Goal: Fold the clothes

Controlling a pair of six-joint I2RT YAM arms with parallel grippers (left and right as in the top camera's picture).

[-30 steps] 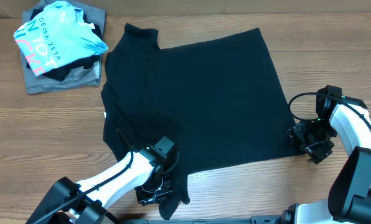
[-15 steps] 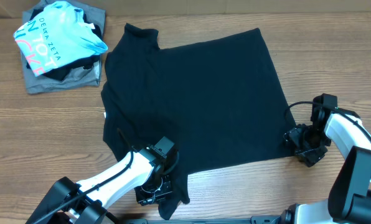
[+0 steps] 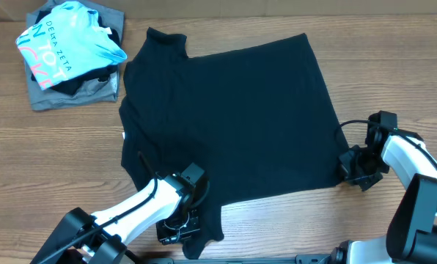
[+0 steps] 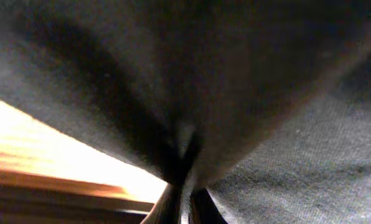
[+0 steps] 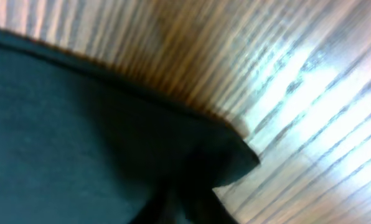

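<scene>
I counted one black T-shirt (image 3: 233,117), spread flat across the middle of the wooden table (image 3: 57,161); two grippers were on it; my left gripper (image 3: 180,229) was pinched tight on a bunched fold at the shirt's near left edge; my right gripper (image 3: 348,167) was clamped on its near right corner; at the far left corner one light blue shirt (image 3: 64,45) lay heaped on black and grey garments (image 3: 72,95).
</scene>
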